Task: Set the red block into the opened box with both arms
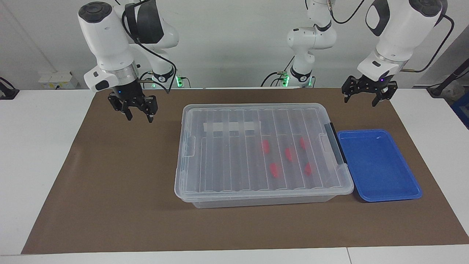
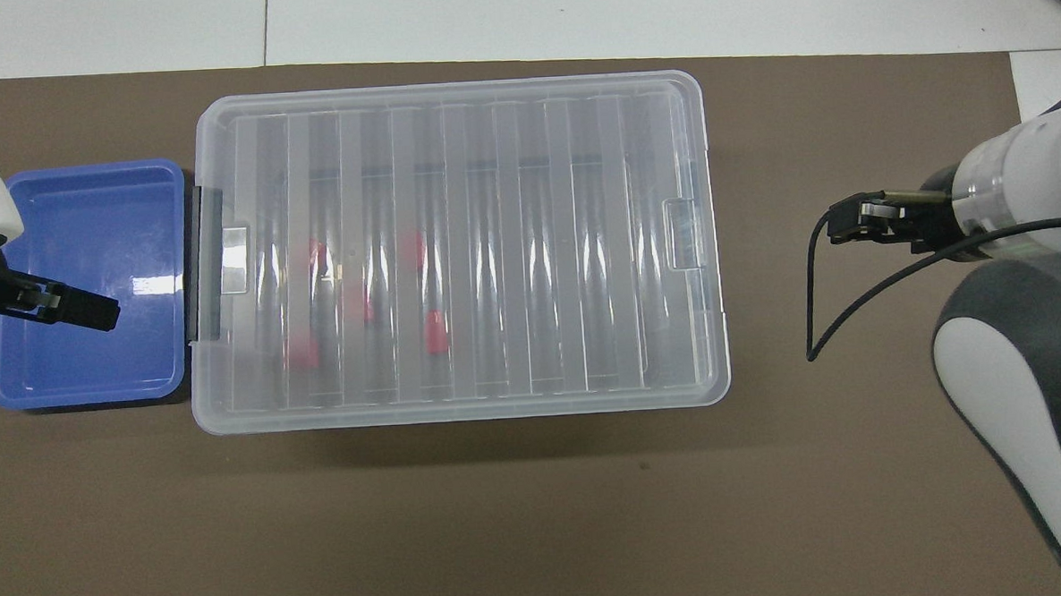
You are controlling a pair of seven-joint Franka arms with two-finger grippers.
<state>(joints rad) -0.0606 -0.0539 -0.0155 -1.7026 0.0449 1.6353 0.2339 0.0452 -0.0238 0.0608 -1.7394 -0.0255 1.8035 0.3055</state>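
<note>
The red blocks (image 1: 289,154), five of them, are all inside the box (image 1: 256,194). They lie on its floor, more toward the left arm's end, and they look blurry through the ribbed lid (image 1: 227,154). The lid sits flat on the box, so the box is shut. The black latch (image 1: 336,143) is at the end beside the blue tray (image 1: 377,165). The tray has nothing in it, and I see no red block outside the box.

The right arm's fingers (image 1: 149,112) are spread open and hold nothing. They hang in the air over the brown mat (image 1: 110,183), well apart from the box. The left arm's fingers (image 1: 377,97) are open and empty too, high up near the tray. The tabletop (image 1: 36,146) shows white around the mat.

What could go wrong, I think:
- With the lid on, a block cannot go in. Fingers coming down would just bump the lid.
- If only one end of the lid is pulled, the whole box may tip or slide into the tray.
- Then the blocks inside would roll about.
- The right arm's loose black cable (image 2: 818,312) could catch on the box's rim.
</note>
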